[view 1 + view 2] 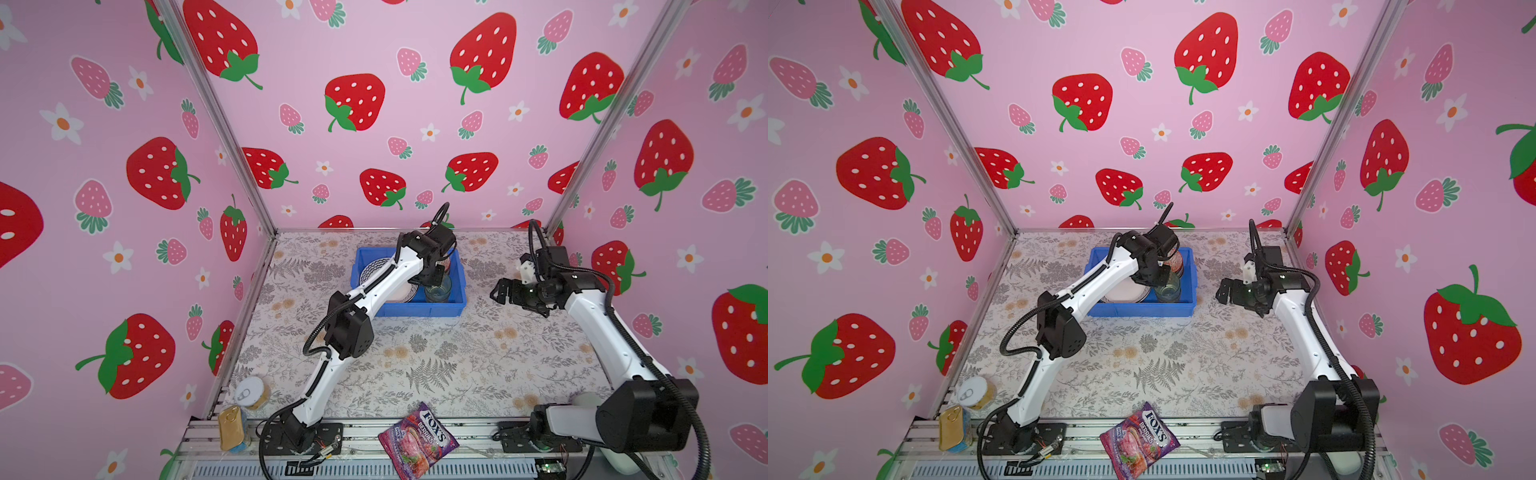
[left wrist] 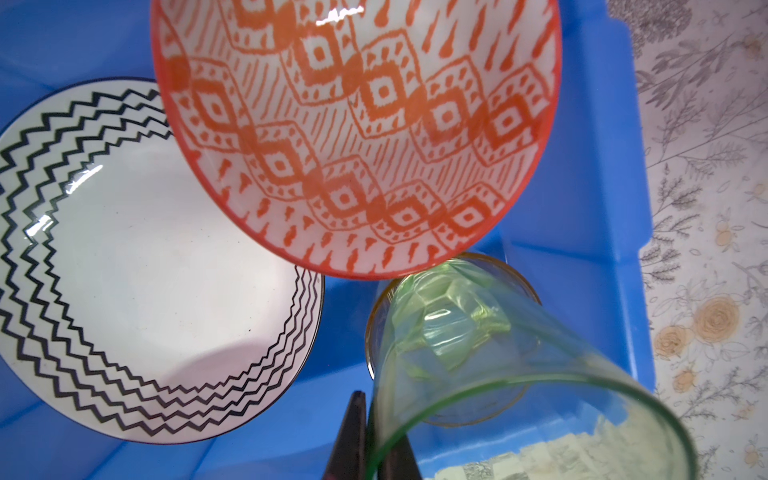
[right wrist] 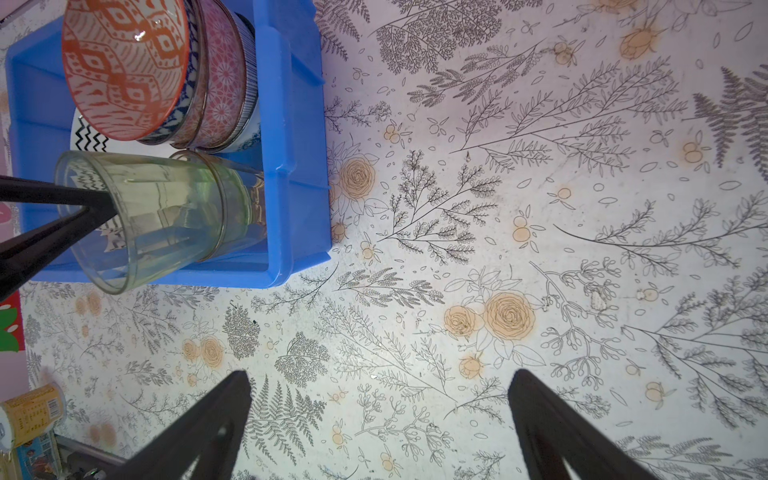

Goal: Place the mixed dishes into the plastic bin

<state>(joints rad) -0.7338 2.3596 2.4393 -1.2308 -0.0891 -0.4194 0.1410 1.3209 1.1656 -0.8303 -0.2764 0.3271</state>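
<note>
where the left hand (image 2: 370, 413) is down in the plastic bin (image 1: 419, 309), its fingers are clenched on the rim wall of the green tumbler (image 2: 498, 374), one inside the glass and one outside. this tumbler is tilted, its base nested in the amber tumbler (image 3: 249, 195) at the bin's front right corner in both top views. beside them the orange bowl (image 2: 353, 124) sits upright on top of a stack of other bowls (image 3: 224, 83), overlapping the zigzag plate (image 2: 158, 270). the right hand (image 3: 380, 376) hangs spread wide and empty over the floral surface (image 1: 415, 353), near the bin.
</note>
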